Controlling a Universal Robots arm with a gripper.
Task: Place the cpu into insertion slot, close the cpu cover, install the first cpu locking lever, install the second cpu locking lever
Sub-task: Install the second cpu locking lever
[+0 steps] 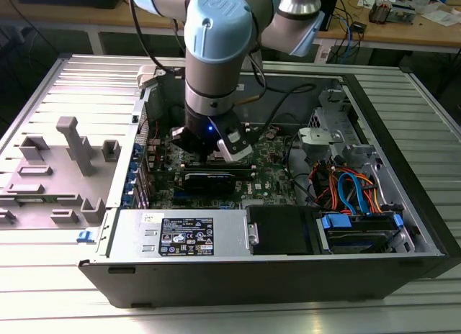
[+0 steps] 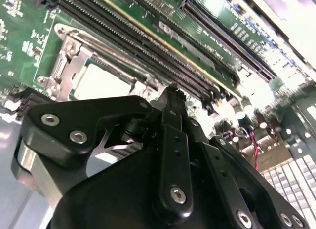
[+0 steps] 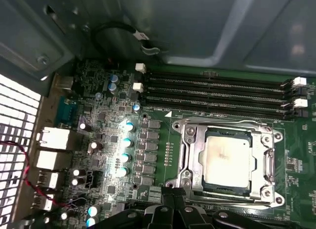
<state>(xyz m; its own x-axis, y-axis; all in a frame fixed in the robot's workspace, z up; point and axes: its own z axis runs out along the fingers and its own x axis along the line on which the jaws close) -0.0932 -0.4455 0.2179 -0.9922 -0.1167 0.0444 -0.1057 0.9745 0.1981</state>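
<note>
Closest in, the black gripper (image 2: 170,98) rises up through the second wrist view, its linkage and screw heads blocking the lower half of the scene. One dark finger (image 2: 172,135) stands up the middle, its tip just short of the board; the fingers are pressed together, and nothing shows between them. In the first wrist view just the top of the gripper (image 3: 173,193) pokes in at the edge, close beside the socket's near side.

Just past it sits the insertion slot (image 3: 183,140), its silvery frame set into the green motherboard (image 3: 158,135). The cpu (image 3: 226,157) lies flat inside, its pale metal top facing up. The cpu cover (image 3: 261,145) lies down over it, framing the chip through its square window (whether the levers along the sides are hooked, I cannot make out). In the second wrist view the same cpu (image 2: 101,83) and cover (image 2: 66,66) are partly hidden behind the gripper body.

Beyond the socket run the long black memory slots (image 3: 217,93), one end cut off by the picture's edge.

From across the room, the arm (image 1: 216,53) reaches straight down into the open computer case (image 1: 403,161). Its wrist covers the socket area. A grey fixture (image 1: 72,143) rests on the table at the exterior view's left.
</note>
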